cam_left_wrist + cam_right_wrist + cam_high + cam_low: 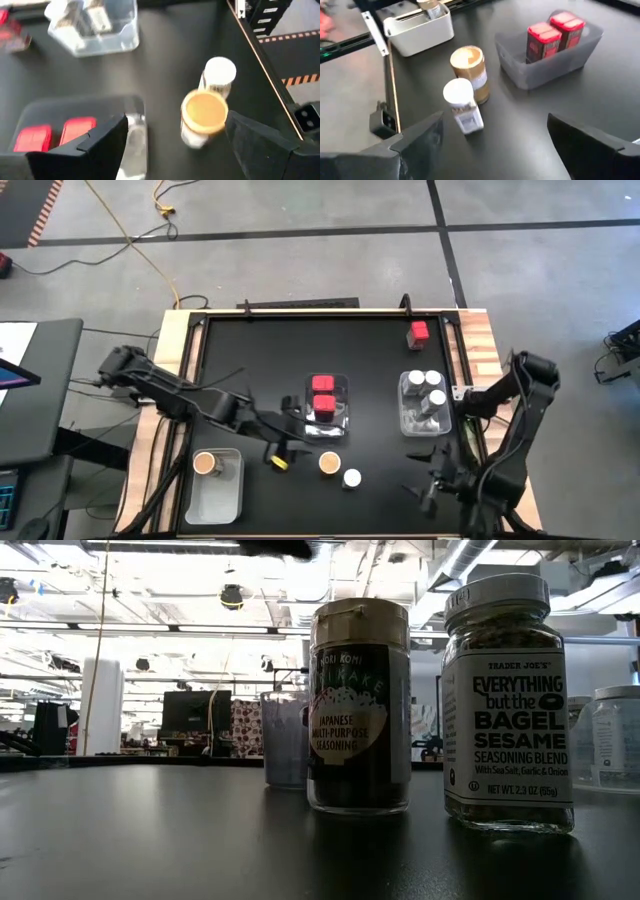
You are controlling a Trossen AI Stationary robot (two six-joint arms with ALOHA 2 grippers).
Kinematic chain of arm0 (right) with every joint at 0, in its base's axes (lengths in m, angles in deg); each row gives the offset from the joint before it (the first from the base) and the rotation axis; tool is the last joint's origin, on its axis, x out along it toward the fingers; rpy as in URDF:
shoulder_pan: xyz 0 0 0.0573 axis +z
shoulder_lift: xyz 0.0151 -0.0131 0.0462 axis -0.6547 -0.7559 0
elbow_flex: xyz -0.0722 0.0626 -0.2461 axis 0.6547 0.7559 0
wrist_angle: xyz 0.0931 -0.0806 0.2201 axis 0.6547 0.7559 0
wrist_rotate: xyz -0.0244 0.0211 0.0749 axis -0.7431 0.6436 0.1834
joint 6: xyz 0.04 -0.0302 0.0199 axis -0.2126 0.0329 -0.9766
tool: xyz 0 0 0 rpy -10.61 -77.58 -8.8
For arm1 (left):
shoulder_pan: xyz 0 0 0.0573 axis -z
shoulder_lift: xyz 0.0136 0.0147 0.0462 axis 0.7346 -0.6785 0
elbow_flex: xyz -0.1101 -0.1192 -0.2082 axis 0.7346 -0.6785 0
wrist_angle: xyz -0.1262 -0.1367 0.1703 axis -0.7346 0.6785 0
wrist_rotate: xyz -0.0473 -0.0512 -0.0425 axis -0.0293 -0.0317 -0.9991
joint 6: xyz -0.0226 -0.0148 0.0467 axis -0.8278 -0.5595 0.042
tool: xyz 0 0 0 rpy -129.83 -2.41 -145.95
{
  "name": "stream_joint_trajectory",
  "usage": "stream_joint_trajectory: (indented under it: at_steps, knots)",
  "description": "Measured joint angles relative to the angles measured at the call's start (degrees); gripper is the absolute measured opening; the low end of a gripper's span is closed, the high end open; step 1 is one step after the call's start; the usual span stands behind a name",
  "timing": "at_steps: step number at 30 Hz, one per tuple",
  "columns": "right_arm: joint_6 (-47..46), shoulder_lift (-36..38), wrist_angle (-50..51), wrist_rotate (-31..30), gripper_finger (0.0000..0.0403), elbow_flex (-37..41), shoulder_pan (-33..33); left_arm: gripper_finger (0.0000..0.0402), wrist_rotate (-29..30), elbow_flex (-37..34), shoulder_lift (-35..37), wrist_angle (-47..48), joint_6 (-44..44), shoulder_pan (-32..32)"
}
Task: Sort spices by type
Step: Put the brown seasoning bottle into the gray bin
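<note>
Tan-lidded jar [329, 464] beside white-lidded jar [352, 478], left gripper [300, 432] open nearby

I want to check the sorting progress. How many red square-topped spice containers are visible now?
3. Two stand together in the middle bin: one and another. The third stands alone on the table near the far right corner. None seems hidden.

Two spice jars [339, 470] stand side by side in front of the middle bin [345, 423].
</note>
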Motion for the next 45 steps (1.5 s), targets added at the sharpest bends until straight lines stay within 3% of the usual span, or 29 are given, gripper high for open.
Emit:
stream_joint_trajectory:
  at_steps: [4,9,16,27,45]
  knots:
    - [-0.24,5.00,-5.95,-2.31,0.0377,8.71,3.38,0.0320,-1.29,8.16,-6.74,1.10,5.06,-0.26]
    - [0.03,8.74,-7.39,-3.53,0.0377,13.85,5.48,0.0320,-4.16,16.71,-13.54,5.53,12.41,-1.06]
    - [0.22,10.41,-6.03,-3.57,0.0377,15.59,7.40,0.0320,-12.56,25.42,-21.21,10.47,11.24,-2.79]
    - [0.18,10.45,-5.43,-3.44,0.0377,15.59,10.55,0.0320,-14.40,39.56,-32.99,25.83,11.53,-2.01]
    - [0.18,10.38,-5.17,-3.37,0.0377,15.59,11.01,0.0320,-13.73,39.34,-35.20,33.80,11.42,-2.03]
